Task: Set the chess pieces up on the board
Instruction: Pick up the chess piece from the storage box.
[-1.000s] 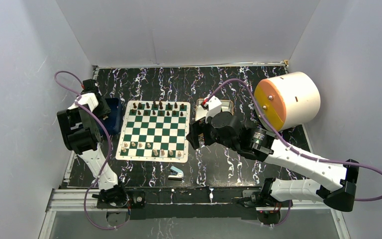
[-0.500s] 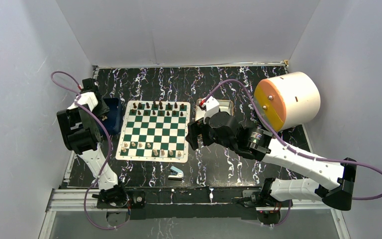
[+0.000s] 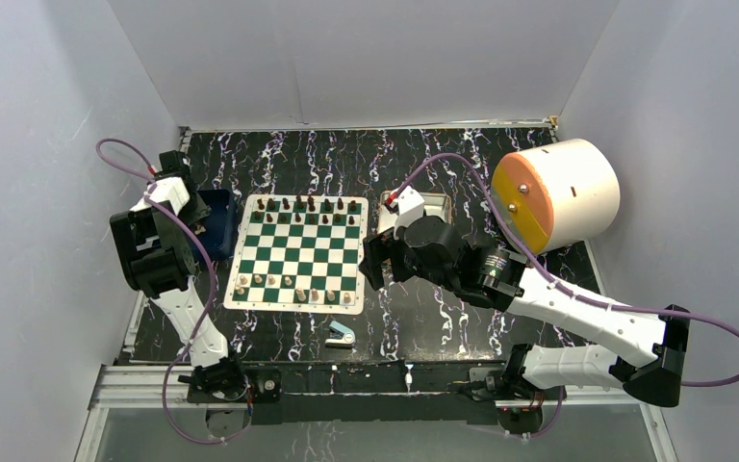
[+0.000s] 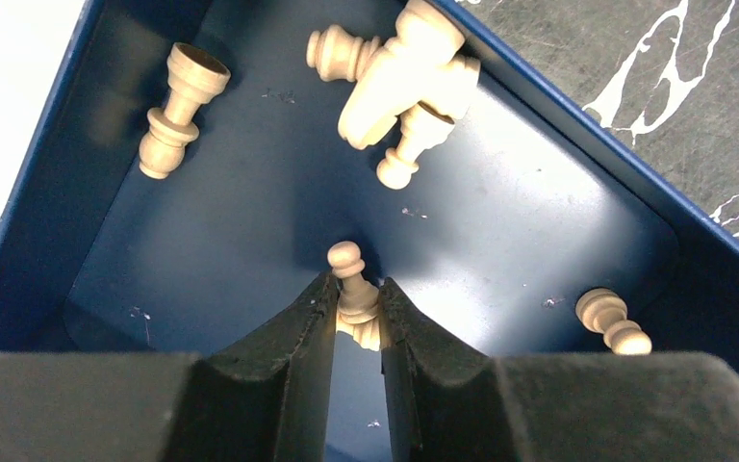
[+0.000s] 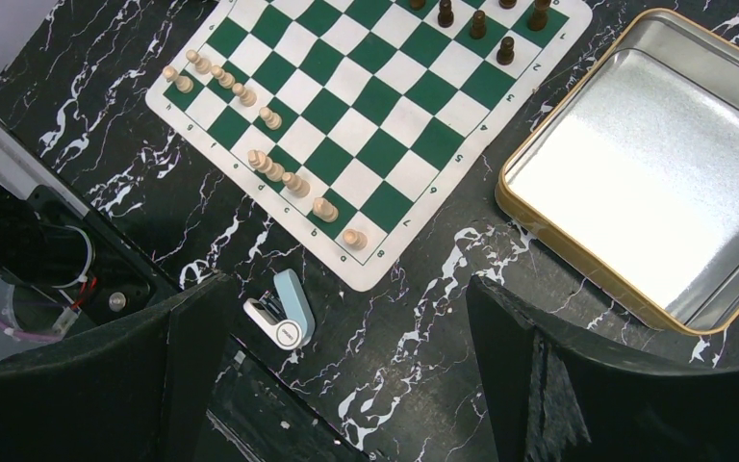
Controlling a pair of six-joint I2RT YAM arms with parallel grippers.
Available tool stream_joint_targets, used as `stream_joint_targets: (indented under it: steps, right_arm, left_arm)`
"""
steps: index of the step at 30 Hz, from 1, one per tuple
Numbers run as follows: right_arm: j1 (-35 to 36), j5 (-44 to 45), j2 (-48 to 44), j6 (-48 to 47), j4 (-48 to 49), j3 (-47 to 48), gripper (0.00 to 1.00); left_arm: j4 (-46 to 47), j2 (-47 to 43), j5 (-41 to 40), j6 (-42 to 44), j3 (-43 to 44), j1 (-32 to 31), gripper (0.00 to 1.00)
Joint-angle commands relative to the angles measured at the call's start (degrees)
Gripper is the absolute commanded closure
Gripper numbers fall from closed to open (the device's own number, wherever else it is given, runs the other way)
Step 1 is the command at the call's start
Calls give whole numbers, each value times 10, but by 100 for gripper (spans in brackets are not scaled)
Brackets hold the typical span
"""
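Observation:
The green and white board lies mid-table, with dark pieces along its far rows and pale pieces along its near rows; it also shows in the right wrist view. My left gripper is inside the dark blue tray, shut on a pale pawn. Several more pale pieces lie loose in the tray. In the top view the left gripper sits over the tray left of the board. My right gripper is open and empty above the table, right of the board's near corner.
An empty silver tin lies right of the board. A small blue-and-white stapler-like object lies near the board's front edge. A large white cylinder with an orange face stands at the right. Grey walls close in both sides.
The right arm shifted slightly left between one second ago and half a second ago. Since then nothing has visibly moved.

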Motion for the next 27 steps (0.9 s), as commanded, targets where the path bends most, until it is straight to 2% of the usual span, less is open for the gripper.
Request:
stream_joint_targets:
  steps: [1,4,9,20,27]
  right_arm:
    - [-2,3,-4,-9,34,17,1]
    - [-2,1,-5,-8,36,17,1]
    - [-2,1,-10,-7,35,14,1]
    - [-2,-1,-13,-4,39,13,1]
    - [-2,-6,-15,5,40,12,1]
  left_arm:
    - [-31,0,-15,-13,23,1,76]
    - [-42,1,-24,-20,25,1,70]
    - [-45,-4,-18,-26,14,1,71]
    - [-45,-16,7,-13,25,2,84]
    - [-49,-46,29,-1,49,1,88]
